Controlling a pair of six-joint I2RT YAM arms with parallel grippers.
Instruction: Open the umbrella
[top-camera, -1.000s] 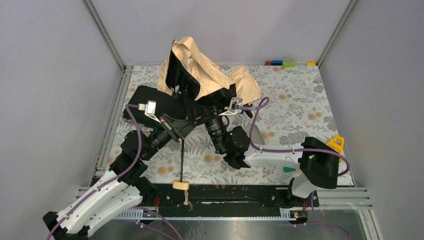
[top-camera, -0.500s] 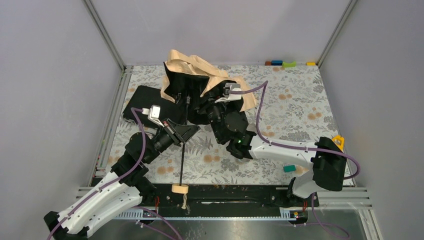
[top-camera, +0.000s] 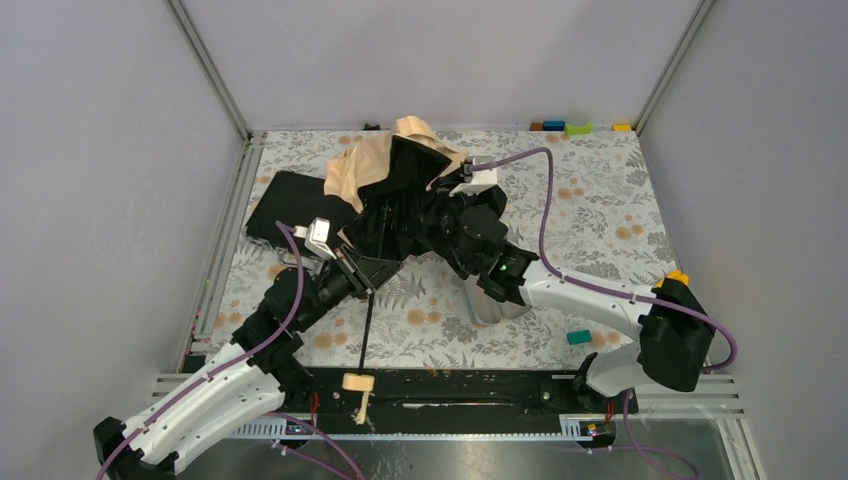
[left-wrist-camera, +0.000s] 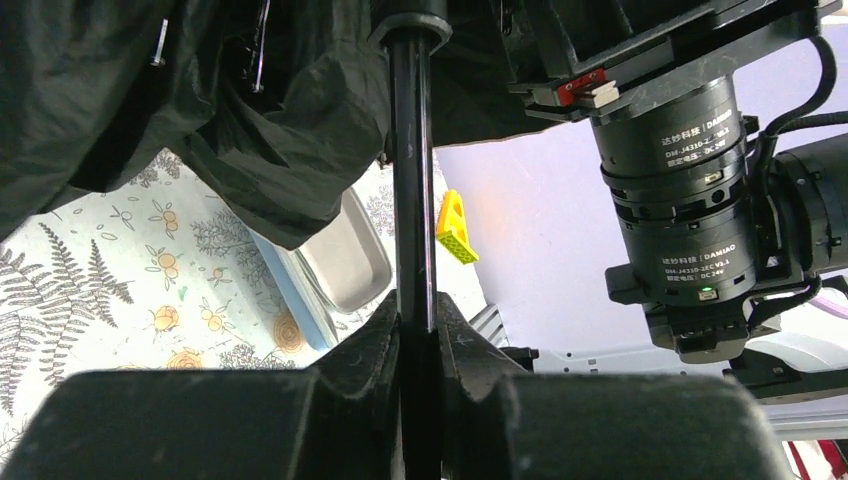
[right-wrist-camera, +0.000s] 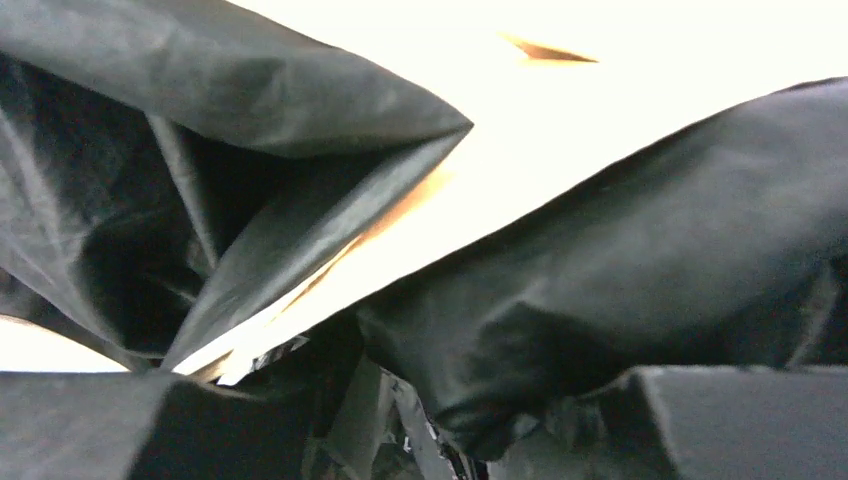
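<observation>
Peach-tan fabric crumples over black folds: the umbrella (top-camera: 385, 170) lies half-collapsed near the table's (top-camera: 600, 200) far edge, its thin shaft (top-camera: 366, 330) reaching a cream knob (top-camera: 358, 381) at the near edge. The left gripper (left-wrist-camera: 418, 330) clamps the shaft; the right gripper (top-camera: 445, 205), buried in that fabric, cannot be judged.

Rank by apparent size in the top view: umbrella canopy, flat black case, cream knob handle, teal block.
1. umbrella canopy
2. flat black case, partly hidden under it
3. cream knob handle
4. teal block
</observation>
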